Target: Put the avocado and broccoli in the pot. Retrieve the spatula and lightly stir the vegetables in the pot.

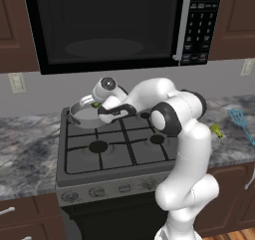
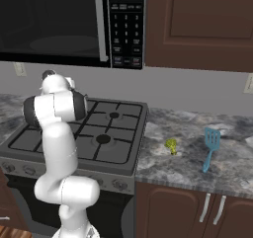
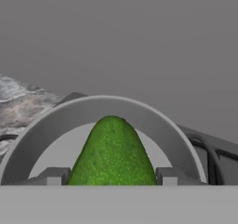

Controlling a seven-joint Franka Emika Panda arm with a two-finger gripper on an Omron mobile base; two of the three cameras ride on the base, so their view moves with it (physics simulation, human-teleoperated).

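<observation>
My gripper (image 3: 111,175) is shut on the avocado (image 3: 111,148), a dark green pebbled fruit that stands between the two fingertips (image 3: 53,175). Just past it is the grey pot (image 3: 102,105) with its pale inside. From the left base view, the gripper (image 1: 98,106) hangs over the right side of the pot (image 1: 79,115) on the stove's back left burner, with a bit of the avocado (image 1: 95,105) showing. The yellow-green broccoli (image 1: 216,130) (image 2: 171,144) lies on the counter right of the stove. The light blue spatula (image 1: 240,120) (image 2: 211,144) lies farther right.
The black stove (image 1: 119,147) has raised grates around the pot. A microwave (image 1: 109,25) hangs low above the burners. The grey wall is close behind the pot. Speckled counter (image 2: 197,163) runs on both sides of the stove.
</observation>
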